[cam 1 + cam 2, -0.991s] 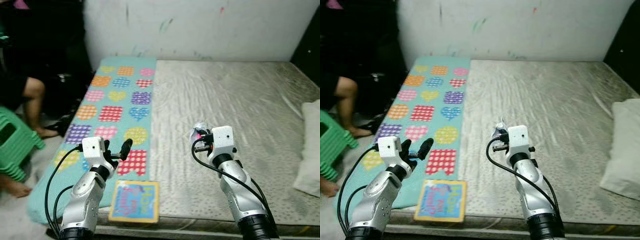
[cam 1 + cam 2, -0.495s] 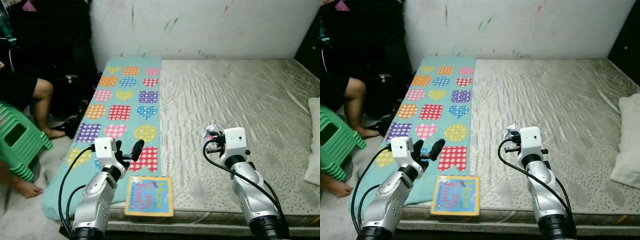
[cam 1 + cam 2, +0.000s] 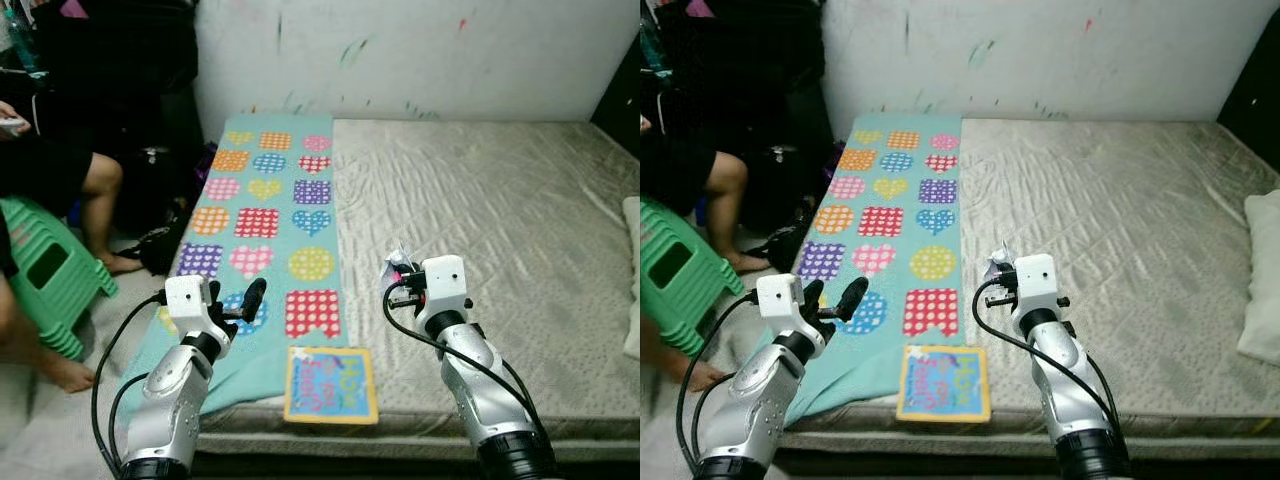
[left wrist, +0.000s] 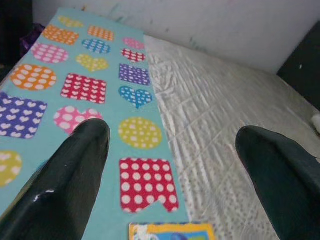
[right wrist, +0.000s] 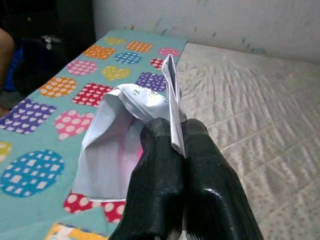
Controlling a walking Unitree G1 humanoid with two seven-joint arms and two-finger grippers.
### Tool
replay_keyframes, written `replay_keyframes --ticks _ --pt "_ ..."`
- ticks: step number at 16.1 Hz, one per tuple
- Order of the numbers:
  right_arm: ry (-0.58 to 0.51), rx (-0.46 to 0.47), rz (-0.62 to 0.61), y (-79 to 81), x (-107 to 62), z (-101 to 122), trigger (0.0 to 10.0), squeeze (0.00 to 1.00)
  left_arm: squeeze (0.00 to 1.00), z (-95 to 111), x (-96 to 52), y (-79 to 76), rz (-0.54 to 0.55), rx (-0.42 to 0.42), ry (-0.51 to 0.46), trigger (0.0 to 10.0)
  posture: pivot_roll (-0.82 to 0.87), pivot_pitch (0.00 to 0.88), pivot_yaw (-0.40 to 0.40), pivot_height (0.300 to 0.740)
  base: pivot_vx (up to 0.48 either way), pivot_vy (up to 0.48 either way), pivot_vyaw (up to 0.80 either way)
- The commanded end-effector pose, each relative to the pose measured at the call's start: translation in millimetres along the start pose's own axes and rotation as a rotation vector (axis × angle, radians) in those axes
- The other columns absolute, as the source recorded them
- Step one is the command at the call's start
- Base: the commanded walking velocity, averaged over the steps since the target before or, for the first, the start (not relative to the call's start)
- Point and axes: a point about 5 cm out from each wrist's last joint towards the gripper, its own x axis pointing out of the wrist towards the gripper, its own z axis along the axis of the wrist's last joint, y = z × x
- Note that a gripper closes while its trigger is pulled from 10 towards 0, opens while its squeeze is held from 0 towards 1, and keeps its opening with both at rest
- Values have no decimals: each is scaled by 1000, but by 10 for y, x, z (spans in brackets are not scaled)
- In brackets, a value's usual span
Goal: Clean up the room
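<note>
Spreading across most of the scene, a bed with a wrinkled grey sheet stands against a scuffed white wall. Along the bed's left side lies a long teal mat printed with dotted hearts, circles and squares in many colours. A white pillow rests at the bed's right edge. On the floor to the left, a person sits by a green plastic stool, bare legs showing. A colourful picture book lies flat at the bed's near edge, just beside the mat's end and between the 2 arms.

Both arms are raised over the near edge of the bed. The right gripper has its jaws pressed together on a crumpled white paper scrap, held in the air above the sheet near the mat's border. The left gripper hovers over the mat's near end with its jaws spread wide and nothing between them.
</note>
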Motion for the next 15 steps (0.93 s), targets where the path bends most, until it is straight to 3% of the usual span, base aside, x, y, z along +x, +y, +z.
replay_keyframes --ticks 1,6,15 --pt "8 4 -21 -79 -21 -22 10000 0 0 -12 20 -49 -7 4 8 10000 -146 0 14 740 0 0 0" --pt "-5 -27 4 -50 -19 -6 10000 0 0 -16 20 -48 -4 12 9 10000 -147 0 15 740 0 0 0" --pt "-35 -65 75 49 -14 33 10000 0 0 -23 22 -49 13 17 11 10000 -146 0 10 740 0 0 800"
